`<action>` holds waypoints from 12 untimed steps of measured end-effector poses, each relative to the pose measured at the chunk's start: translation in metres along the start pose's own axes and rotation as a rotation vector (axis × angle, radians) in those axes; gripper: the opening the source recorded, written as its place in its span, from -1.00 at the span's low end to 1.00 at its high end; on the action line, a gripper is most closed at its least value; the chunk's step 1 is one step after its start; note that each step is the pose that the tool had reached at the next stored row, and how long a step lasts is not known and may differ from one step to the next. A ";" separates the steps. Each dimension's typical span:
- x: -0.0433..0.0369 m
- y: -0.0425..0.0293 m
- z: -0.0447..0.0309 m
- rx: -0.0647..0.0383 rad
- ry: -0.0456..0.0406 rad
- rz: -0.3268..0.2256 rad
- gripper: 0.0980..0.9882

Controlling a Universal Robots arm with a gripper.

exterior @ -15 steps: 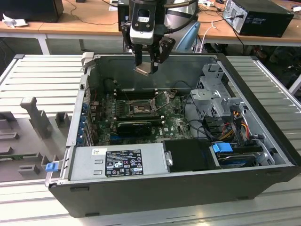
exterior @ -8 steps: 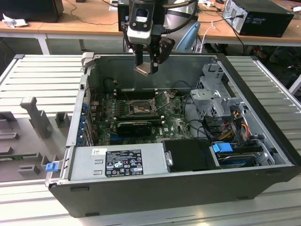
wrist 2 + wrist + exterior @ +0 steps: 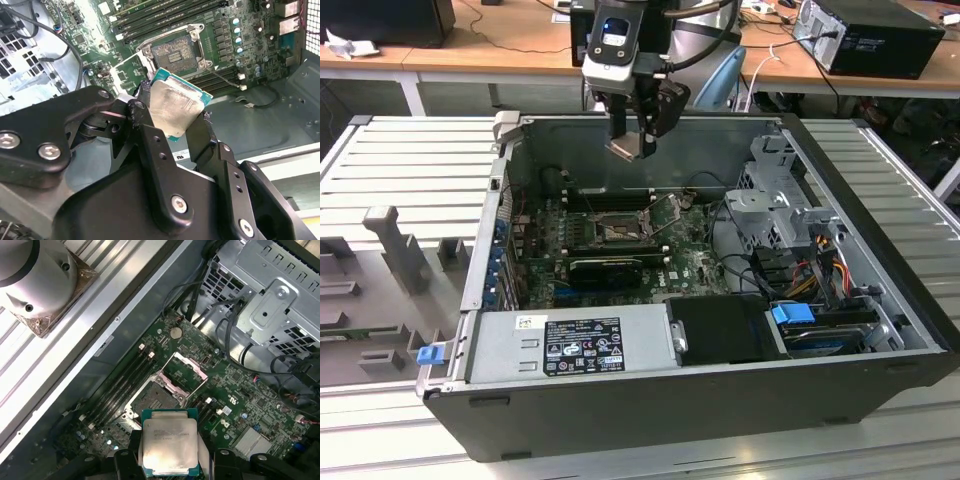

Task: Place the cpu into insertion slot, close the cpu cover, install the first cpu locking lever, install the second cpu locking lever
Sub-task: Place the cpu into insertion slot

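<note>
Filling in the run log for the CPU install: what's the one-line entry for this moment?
claw: shut on cpu | position: above motherboard | insertion slot: empty | cpu cover: open

The gripper (image 3: 638, 143) holds the cpu (image 3: 623, 149) high above the insertion slot (image 3: 619, 232) inside the open computer case (image 3: 650, 415).

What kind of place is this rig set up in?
Probably a robotics lab: an open PC case sits on a ribbed aluminium table, wooden desks stand behind, and the gripper holds the cpu.
</note>
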State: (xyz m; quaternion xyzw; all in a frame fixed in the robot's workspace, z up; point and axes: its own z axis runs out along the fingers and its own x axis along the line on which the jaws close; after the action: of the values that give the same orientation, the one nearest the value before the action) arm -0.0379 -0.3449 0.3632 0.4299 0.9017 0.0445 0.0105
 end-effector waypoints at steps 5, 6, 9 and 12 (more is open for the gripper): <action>0.0000 0.0000 0.0000 -0.001 -0.0031 0.034 -0.03; 0.0000 0.0000 0.0000 -0.001 -0.0039 0.044 -0.03; 0.0000 0.0000 0.0000 -0.001 -0.0055 0.061 -0.03; 0.0000 0.0000 0.0000 -0.002 -0.0071 0.079 -0.03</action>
State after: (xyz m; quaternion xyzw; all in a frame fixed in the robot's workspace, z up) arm -0.0380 -0.3449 0.3632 0.4654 0.8839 0.0441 0.0123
